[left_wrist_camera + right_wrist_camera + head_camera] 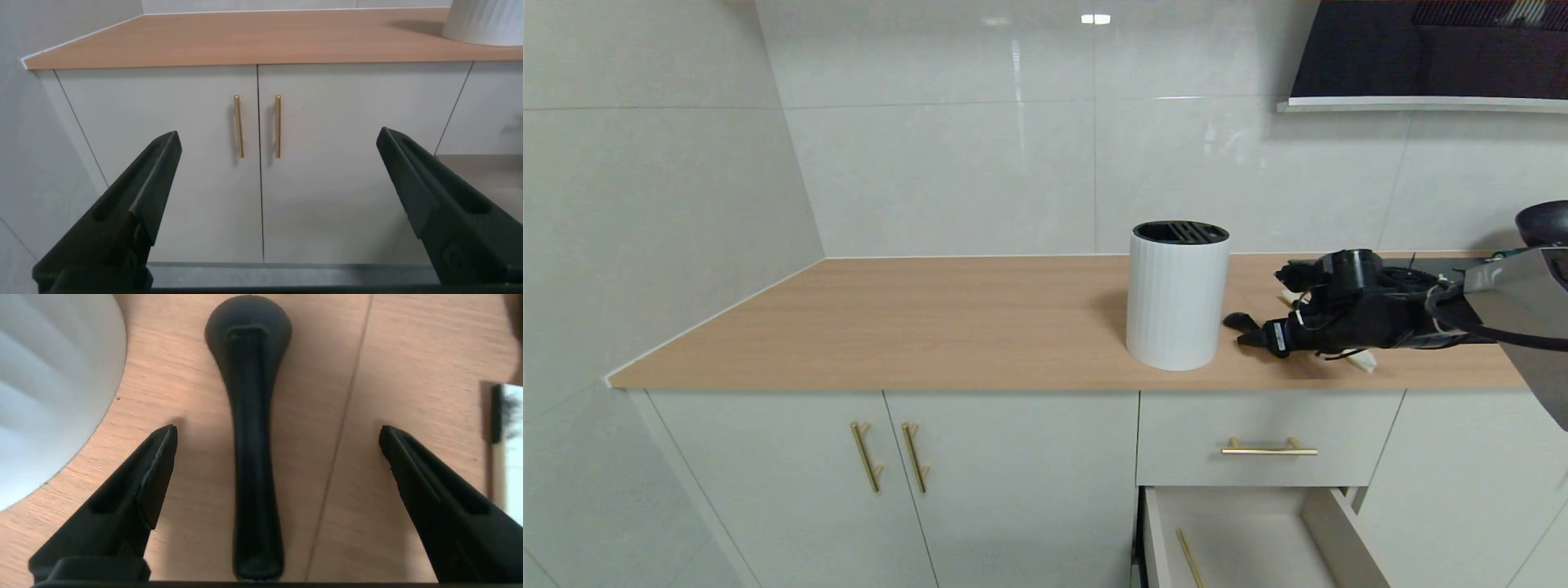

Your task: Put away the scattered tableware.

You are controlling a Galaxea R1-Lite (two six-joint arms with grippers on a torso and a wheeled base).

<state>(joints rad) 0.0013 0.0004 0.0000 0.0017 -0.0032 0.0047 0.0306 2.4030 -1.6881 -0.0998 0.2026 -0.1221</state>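
A black utensil handle (249,441) lies flat on the wooden countertop (947,318), its rounded end (1236,320) close to a white ribbed utensil holder (1176,298) with a black slotted top. My right gripper (278,437) is open and low over the counter, one finger on each side of the handle without touching it; from the head it sits just right of the holder (1252,328). My left gripper (278,139) is open and empty, below counter height, facing the cabinet doors (261,163). The holder's base (486,20) shows there too.
White pieces of tableware (1364,360) lie on the counter under my right arm. A drawer (1241,531) below the counter stands open with a thin gold stick (1188,557) inside. A dark pot (1543,222) sits at the far right under a range hood (1429,57).
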